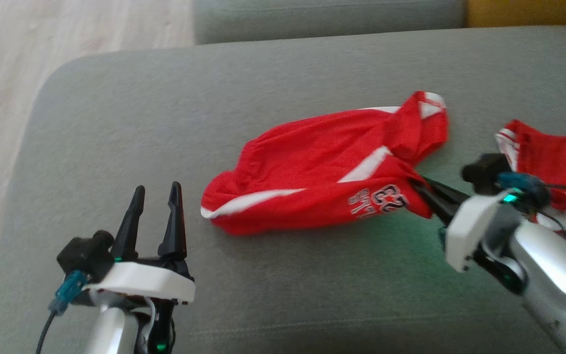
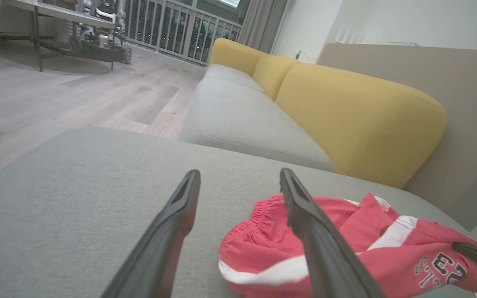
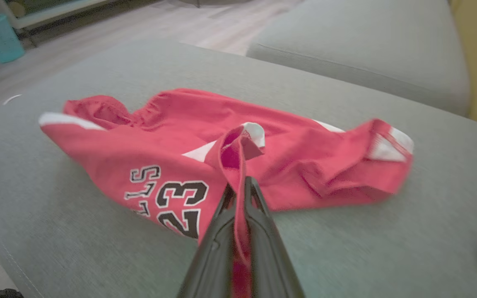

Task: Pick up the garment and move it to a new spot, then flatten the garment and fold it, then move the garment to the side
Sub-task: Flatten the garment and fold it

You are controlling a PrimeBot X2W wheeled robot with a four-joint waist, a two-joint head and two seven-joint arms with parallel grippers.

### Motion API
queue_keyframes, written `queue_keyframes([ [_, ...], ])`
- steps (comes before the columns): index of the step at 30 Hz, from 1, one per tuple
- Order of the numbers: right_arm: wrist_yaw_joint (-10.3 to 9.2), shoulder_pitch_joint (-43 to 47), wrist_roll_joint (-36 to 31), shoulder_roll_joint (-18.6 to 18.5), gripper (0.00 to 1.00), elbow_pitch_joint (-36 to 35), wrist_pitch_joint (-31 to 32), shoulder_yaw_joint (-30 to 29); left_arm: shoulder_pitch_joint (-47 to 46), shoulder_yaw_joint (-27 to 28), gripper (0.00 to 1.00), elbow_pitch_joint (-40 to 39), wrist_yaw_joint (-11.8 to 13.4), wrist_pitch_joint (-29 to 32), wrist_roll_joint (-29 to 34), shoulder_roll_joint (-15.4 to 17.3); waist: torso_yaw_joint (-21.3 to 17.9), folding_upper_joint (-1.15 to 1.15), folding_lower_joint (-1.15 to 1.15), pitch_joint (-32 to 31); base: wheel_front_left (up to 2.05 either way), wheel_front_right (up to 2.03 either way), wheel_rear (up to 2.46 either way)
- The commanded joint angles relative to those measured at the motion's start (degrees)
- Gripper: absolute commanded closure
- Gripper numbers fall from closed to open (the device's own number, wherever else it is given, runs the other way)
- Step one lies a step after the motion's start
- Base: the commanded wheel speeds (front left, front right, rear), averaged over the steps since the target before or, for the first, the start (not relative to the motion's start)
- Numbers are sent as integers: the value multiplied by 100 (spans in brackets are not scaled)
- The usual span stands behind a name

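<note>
Right end effector (image 1: 417, 186) pinches the garment (image 1: 312, 167) at its four o'clock edge; left end effector (image 1: 157, 196) stands open, idle. Advise lifting slowly, clear of cushion (image 1: 116, 123).

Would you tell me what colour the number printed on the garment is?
Black, outlined white, on the red garment; clearest in the right wrist view.

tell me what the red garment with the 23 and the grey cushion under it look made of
Red garment: thin, soft knit, probably polyester, matte; it crumples into loose folds. Grey cushion: matte woven upholstery fabric; fine grain and a stitched seam show.
</note>
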Motion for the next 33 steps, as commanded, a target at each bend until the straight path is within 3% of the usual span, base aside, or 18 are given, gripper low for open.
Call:
queue_keyframes([
  [1,-2,12,-74,-138,100,-187,17,-85,-172,216,0,-222,-19,-44,57,20,-252,0,0,-92,0,0,0],
  [5,-2,255,-478,-365,100,-318,113,-638,-205,178,0,-227,-26,-44,54,20,-432,0,0,-72,0,0,0],
  [11,-2,751,-957,-207,100,-252,463,-1372,-268,139,0,-241,-9,-44,64,20,-518,0,0,-8,0,0,0],
  [12,-2,843,-1008,-154,53,-224,574,-1503,-280,141,0,-248,-8,-44,67,20,-524,0,0,15,0,0,0],
  [13,-2,936,-1066,-101,0,-210,687,-1629,-292,140,0,-246,-12,-44,69,20,-525,0,0,30,0,0,0],
  [18,-2,1281,-1474,135,0,-358,1147,-2429,-308,150,0,-196,-37,-44,77,20,-532,0,0,60,0,0,0],
  [24,-2,1436,-1981,706,0,-1255,1136,-3430,-293,150,0,-144,-44,-44,56,20,-531,0,0,32,0,0,0],
  [33,-2,1656,-2303,1612,0,-2134,513,-3882,-257,-200,0,89,-101,-44,-38,20,-467,0,0,63,0,0,0],
])
